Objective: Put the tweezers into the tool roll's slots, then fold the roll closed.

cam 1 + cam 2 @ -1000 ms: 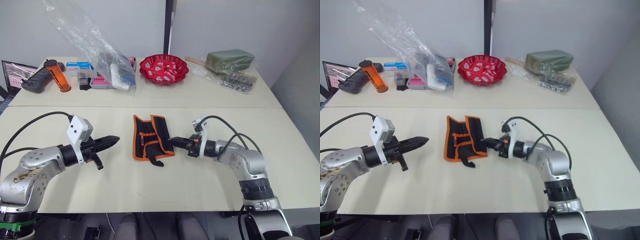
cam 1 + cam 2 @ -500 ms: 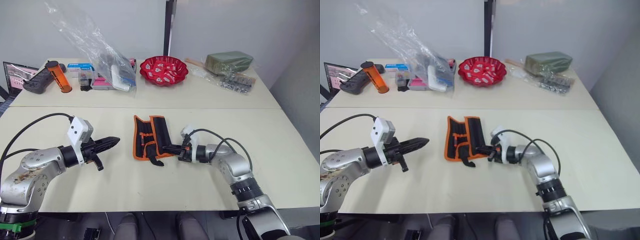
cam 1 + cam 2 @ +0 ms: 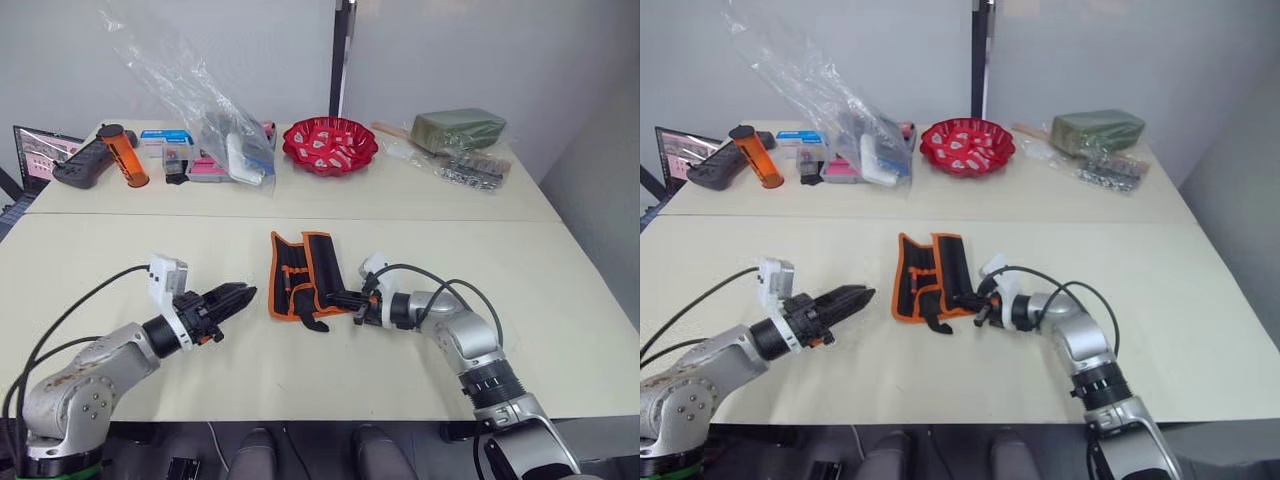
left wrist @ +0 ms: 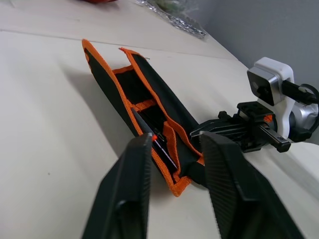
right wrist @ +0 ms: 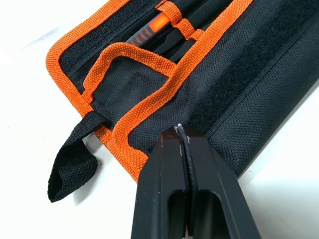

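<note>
The tweezers [image 5: 164, 27] look already stowed: slim dark tools sit under the orange-trimmed slots [image 5: 177, 22] inside the roll [image 3: 305, 275], and none lies loose on the counter [image 3: 420, 240] near it, though how many are tucked in cannot be counted. What is left, by the look of it, is the fold. The roll lies in the middle of the near counter, partly folded, with its right-hand flap standing up a little and the inside open to view. It is black fabric with orange edging all round, a broad dark band down the outside of the right flap, and a short black strap [image 5: 70, 167] curling off its near corner. The right gripper [image 3: 345, 299] is at the roll's near right edge, its fingers [image 5: 167, 199] pressed together with their tips resting on the black fabric of the right flap; whether any cloth is truly caught between them cannot be told. The left gripper [image 3: 235, 297] hangs over the counter just left of the roll, apart from it, its fingers [image 4: 124, 199] spread and holding nothing, aimed at the roll's near end. The next move likely calls for the right flap to be carried over to the left, with the left gripper steadying the other side so the limp fabric does not slide or spill its tools.
</note>
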Robot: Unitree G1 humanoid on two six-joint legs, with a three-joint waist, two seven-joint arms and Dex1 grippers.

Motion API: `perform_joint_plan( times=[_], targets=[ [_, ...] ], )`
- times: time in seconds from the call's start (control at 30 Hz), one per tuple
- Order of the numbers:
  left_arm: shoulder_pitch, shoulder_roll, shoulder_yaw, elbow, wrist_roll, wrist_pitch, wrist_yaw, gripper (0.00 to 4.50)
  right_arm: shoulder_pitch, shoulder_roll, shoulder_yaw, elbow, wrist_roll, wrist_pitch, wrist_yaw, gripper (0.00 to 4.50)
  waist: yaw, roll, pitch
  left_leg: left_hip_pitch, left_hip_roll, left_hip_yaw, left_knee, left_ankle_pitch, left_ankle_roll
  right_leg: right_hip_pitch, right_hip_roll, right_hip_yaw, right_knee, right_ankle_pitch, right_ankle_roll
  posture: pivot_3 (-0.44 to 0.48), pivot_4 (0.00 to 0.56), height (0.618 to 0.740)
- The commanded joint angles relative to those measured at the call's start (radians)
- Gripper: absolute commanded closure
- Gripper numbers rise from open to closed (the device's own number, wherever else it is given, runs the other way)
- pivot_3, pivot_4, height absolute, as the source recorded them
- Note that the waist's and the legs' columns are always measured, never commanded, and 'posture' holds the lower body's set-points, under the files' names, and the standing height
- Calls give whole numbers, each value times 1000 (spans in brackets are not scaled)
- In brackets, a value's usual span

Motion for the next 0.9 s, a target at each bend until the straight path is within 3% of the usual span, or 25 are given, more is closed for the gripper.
perform_joint_plan(
  times=[0.03,0.33,0.6,0.9],
  targets=[
    [-6,-44,-18,-21,0,-4,71,2040,24,-4,30,51,-46,39,-22,4500,0,0,0,0,0,0,0,0,0,0,0,0,0,0,0,0,150,740],
    [-24,-89,-108,30,48,14,149,2040,34,-6,22,35,-40,48,-27,4500,0,0,0,0,0,0,0,0,0,0,0,0,0,-1,-2,0,150,740],
    [-56,-65,-156,54,112,0,137,4465,41,-4,-15,-30,-16,50,-37,4500,1,0,0,-1,0,0,0,0,0,-1,0,0,-1,-1,-2,0,150,740],
    [-209,96,-216,202,231,-41,-41,4465,12,-17,-21,-137,20,73,13,4500,0,0,1,-4,0,0,-1,0,0,-4,0,0,-1,-1,-2,0,150,740]
  ],
)
